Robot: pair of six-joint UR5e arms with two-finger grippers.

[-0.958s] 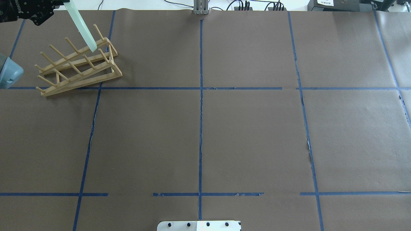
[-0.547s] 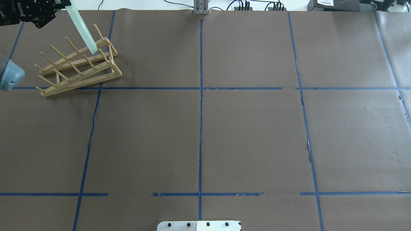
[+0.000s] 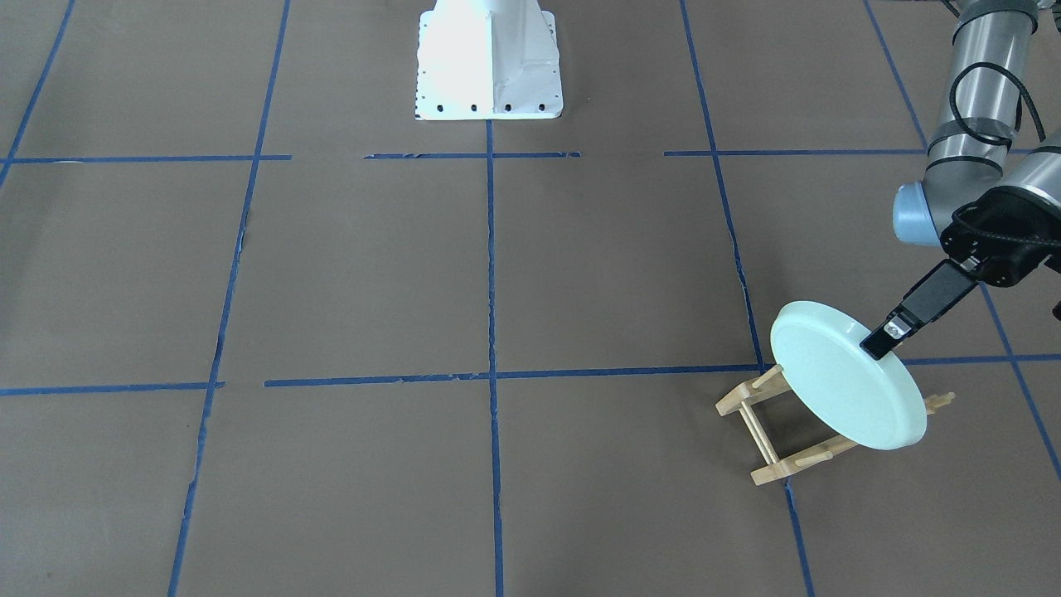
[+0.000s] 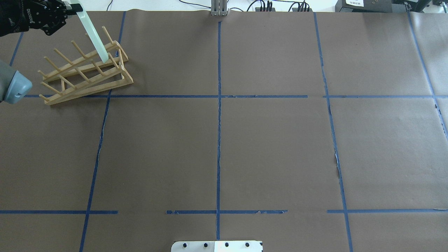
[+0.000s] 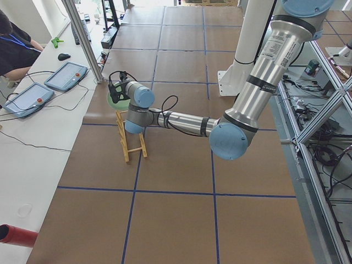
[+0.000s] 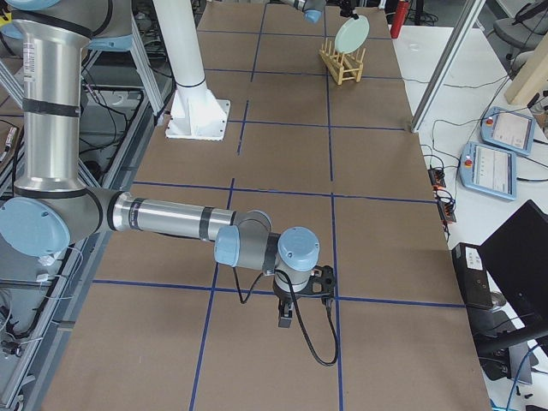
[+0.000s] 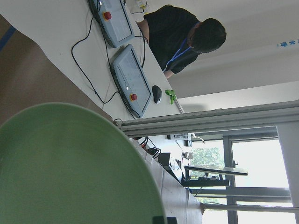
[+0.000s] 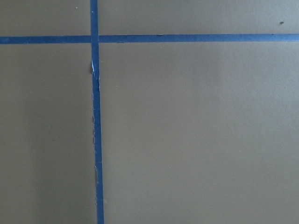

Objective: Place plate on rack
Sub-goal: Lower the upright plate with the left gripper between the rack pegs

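Left gripper [image 3: 882, 340] pinched on mint-green plate [image 3: 841, 385] rim. Plate tilted over wooden dish rack [image 3: 771, 470] end, lower edge among pegs; seating probably incomplete, contact hidden. Right gripper [image 6: 288, 315] well apart, jaw state unreadable.

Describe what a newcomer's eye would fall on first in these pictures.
A mint-green plate, gripped at its rim by the left claw and tilted on edge, hangs over a light-wood dish rack in the table's far left corner. Around them spreads brown paper crossed by blue tape lines.
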